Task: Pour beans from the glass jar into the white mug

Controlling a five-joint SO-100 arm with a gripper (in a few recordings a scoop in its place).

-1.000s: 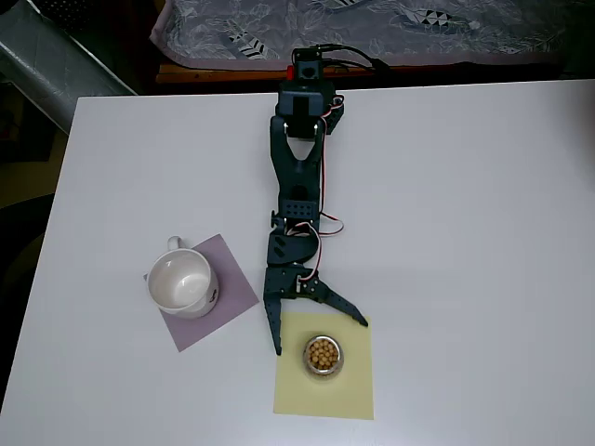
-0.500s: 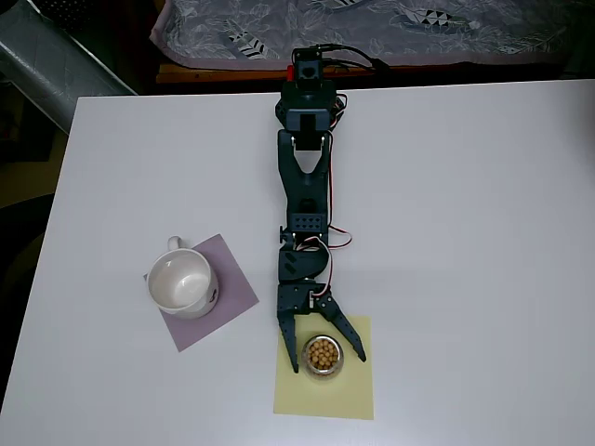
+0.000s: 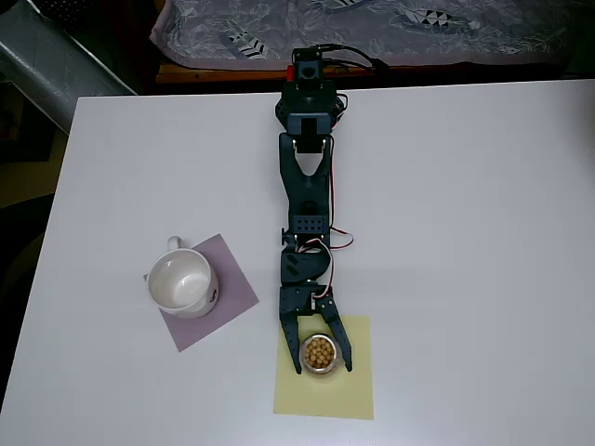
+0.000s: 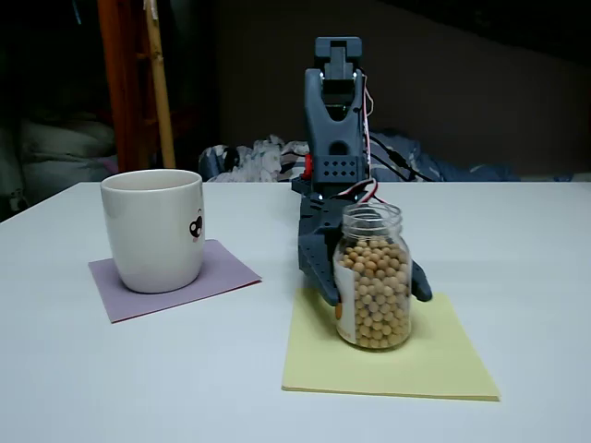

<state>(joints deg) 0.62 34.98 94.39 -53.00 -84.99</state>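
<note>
The glass jar (image 3: 321, 354) stands upright on a yellow paper square (image 3: 325, 395), filled with tan beans (image 4: 377, 291). My gripper (image 3: 322, 362) reaches from the far side and its two fingers lie against the jar's left and right sides, shut on it. In the fixed view the jar (image 4: 371, 275) hides part of the gripper (image 4: 374, 277); one dark fingertip (image 4: 420, 284) shows at the jar's right. The white mug (image 3: 181, 282) sits empty and upright on a purple paper square (image 3: 232, 297), left of the jar, handle toward the far side.
The arm's base (image 3: 307, 88) sits at the table's far edge, with cloth and clutter behind it. Bare white tabletop (image 3: 465, 242) spreads to the right of the arm and jar.
The gripper moved forward over the yellow square and its wide-open fingers closed in until they rest against the jar's sides. Jar and mug have not moved.
</note>
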